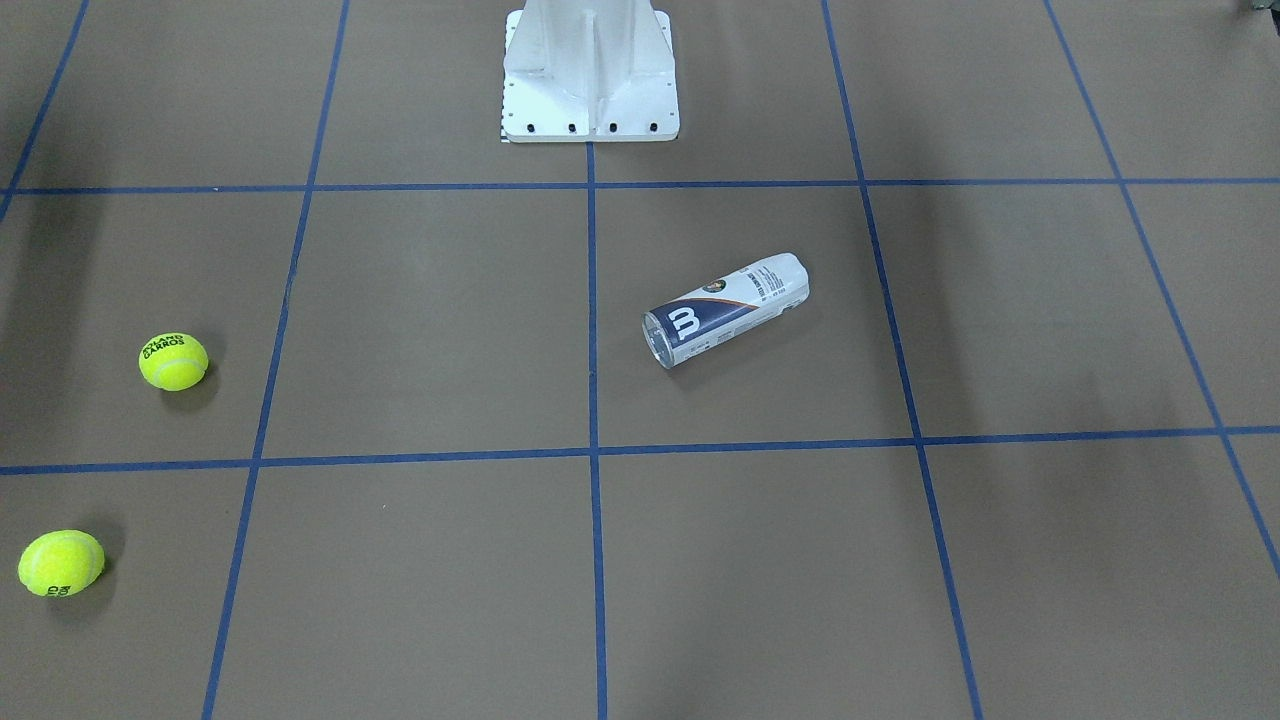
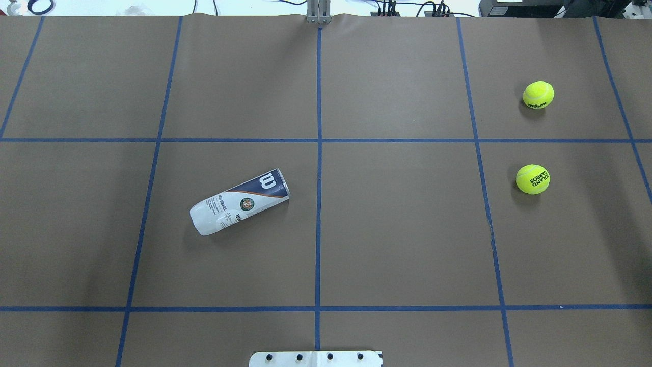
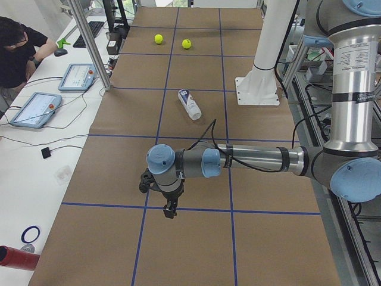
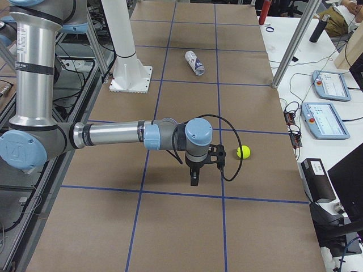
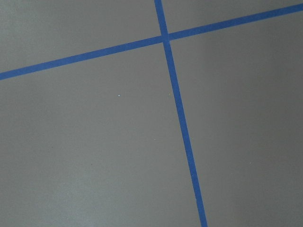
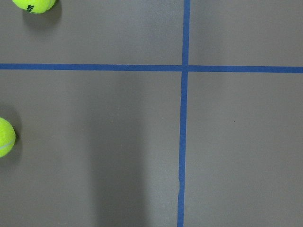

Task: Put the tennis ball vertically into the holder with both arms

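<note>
One clear holder (image 2: pixel 239 202) (navy-and-white "W" label) on its side

Brown table (image 2: pixel 397 229), blue tape grid (image 2: pixel 318 204), operator in black (image 3: pixel 15 50), tablet (image 3: pixel 77 76), second tablet (image 3: pixel 34 110)

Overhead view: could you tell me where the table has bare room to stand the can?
The square between the can and the two balls is bare, and so is the row nearest the base. Only the balls' column is crowded.

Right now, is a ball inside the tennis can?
No yellow shows at the clear end of the tennis-ball can; its label hides the rest. Two tennis balls lie outside on the table.
</note>
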Motion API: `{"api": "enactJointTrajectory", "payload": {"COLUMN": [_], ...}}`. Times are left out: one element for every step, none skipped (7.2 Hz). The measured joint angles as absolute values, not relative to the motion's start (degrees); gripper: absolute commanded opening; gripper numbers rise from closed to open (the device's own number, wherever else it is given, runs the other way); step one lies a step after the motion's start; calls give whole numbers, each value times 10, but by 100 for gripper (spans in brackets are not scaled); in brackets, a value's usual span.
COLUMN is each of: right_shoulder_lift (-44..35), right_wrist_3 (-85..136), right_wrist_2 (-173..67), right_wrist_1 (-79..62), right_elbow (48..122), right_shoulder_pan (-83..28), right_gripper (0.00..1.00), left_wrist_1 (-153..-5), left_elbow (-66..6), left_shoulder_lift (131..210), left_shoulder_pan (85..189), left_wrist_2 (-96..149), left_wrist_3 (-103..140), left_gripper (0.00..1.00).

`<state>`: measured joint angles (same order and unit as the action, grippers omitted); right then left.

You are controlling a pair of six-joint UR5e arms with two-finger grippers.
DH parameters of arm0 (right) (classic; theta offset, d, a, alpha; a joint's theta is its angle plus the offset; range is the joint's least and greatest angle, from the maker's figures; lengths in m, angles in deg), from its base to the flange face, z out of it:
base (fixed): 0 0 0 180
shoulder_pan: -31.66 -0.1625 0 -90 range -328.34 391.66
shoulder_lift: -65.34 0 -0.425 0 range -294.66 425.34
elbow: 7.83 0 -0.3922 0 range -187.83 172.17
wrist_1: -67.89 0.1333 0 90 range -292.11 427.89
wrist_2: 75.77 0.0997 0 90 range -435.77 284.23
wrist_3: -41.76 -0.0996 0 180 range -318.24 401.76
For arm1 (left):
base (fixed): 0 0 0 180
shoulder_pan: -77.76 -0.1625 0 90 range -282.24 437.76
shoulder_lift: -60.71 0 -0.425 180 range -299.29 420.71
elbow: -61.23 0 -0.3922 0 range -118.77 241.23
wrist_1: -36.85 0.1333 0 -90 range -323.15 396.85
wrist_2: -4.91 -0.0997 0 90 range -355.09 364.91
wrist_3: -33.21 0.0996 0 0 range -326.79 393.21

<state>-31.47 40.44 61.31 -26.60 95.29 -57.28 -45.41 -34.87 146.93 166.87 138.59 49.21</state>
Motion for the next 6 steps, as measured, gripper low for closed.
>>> {"api": "enactJointTrajectory", "payload": {"right_shoulder_lift": [-315,-315,-315,-314,-313,-311], "right_wrist_3": [404,404,404,404,404,404], "right_wrist_2": [613,613,613,613,613,613], "right_wrist_1": [-266,-266,-266,-266,-266,-266], "right_elbow": [953,953,953,953,953,953], "right_shoulder_pan": [-573,-573,-573,-573,-573,-573], "right_gripper": [100,100,100,100,100,100], "left_wrist_1": [-455,-456,-455,-455,-455,-455], "left_elbow": [-349,-350,-349,-350,-350,-351], "left_shoulder_lift": [1470,1471,1472,1473,1474,1477], "left_shoulder_pan": [1669,1669,1669,1669,1669,1673], "left_wrist_2": [1386,1385,1386,1386,1385,1386], "left_wrist_3": [492,492,492,492,492,491], "left_gripper": [100,100,100,100,100,100]}}
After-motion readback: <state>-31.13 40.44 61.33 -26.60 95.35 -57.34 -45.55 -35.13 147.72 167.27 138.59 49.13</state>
